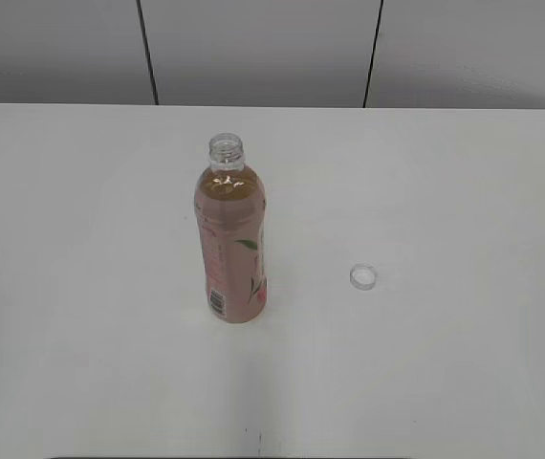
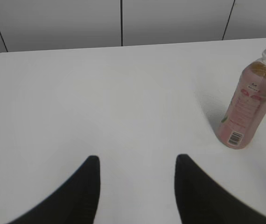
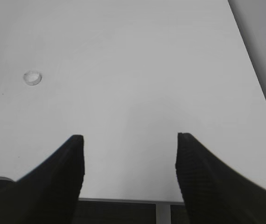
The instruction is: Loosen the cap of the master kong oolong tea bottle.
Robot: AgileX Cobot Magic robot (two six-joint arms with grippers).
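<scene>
The master kong oolong tea bottle [image 1: 232,244] stands upright on the white table, its neck bare and open. It also shows at the right of the left wrist view [image 2: 250,109]. The white cap [image 1: 363,276] lies on the table to the bottle's right, open side up; it also shows in the right wrist view [image 3: 32,77]. My left gripper [image 2: 135,159] is open and empty, well to the left of the bottle. My right gripper [image 3: 129,136] is open and empty near the table's front edge, apart from the cap. Neither gripper shows in the exterior view.
The white table [image 1: 445,191] ends at a grey panelled wall [image 1: 253,48] at the back. Its right edge [image 3: 252,70] and front edge [image 3: 123,199] show in the right wrist view.
</scene>
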